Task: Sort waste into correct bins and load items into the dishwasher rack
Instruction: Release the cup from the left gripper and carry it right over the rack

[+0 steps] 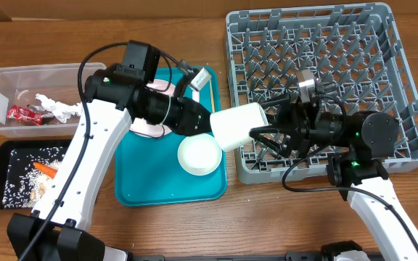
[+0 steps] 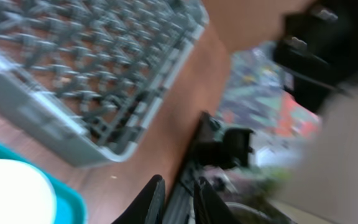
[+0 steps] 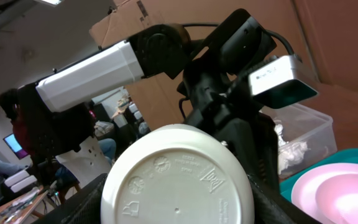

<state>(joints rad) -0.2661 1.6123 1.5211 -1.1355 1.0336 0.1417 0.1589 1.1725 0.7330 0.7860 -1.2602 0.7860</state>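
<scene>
Left arm: the long white plastic shell of the left arm (image 1: pixel 85 156) runs between matt black joint housings, with a black box-shaped motor block (image 1: pixel 140 58) at the bend.
Right arm: the right arm (image 1: pixel 383 210) wears the same white plastic shell, and small green lights (image 1: pixel 354 135) glow beside its round black joint (image 1: pixel 379 134).
Cables: thin black cables (image 1: pixel 96 52) loop loosely off both arms.
Wrist cameras: a silver-grey box camera (image 3: pixel 284 78) with small, unreadable white lettering sits on the left wrist, and a metal-coloured camera (image 1: pixel 308 83) on the right.
Grippers: the left gripper (image 2: pixel 180 202) and right gripper (image 1: pixel 260 121) are both black, each with two slim fingers.
</scene>
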